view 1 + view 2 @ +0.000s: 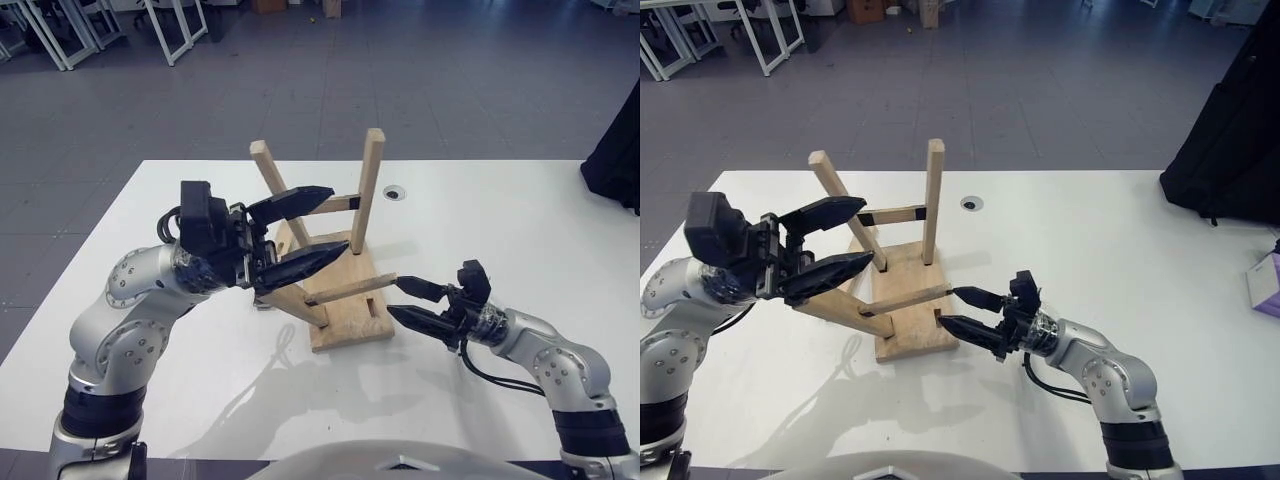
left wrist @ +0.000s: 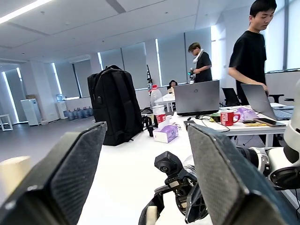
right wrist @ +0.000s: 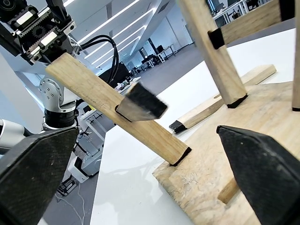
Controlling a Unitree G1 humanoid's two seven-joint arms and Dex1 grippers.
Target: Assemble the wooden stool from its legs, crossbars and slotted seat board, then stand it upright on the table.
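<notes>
Right end effector (image 1: 391,298) released, fingers spread just beside free end of crossbar (image 1: 350,289). Seat board (image 1: 352,326) flat on surface (image 1: 500,230); near leg (image 1: 295,303) leaning strongly. Left end effector (image 1: 340,220) released too, grasping nothing. Risk: push on crossbar levers leaning leg out of slot, or slides board.

Bare table (image 1: 520,230) right of and beyond the seat board (image 1: 350,325): free for passage. Bounded at the far right edge by a backpack (image 1: 1230,130). Over the board, barred by legs (image 1: 367,190) and crossbars (image 1: 350,289); narrow gaps only. Left flank taken by the left gripper (image 1: 338,221), right edge by the right gripper (image 1: 391,298), fingers spread on both
</notes>
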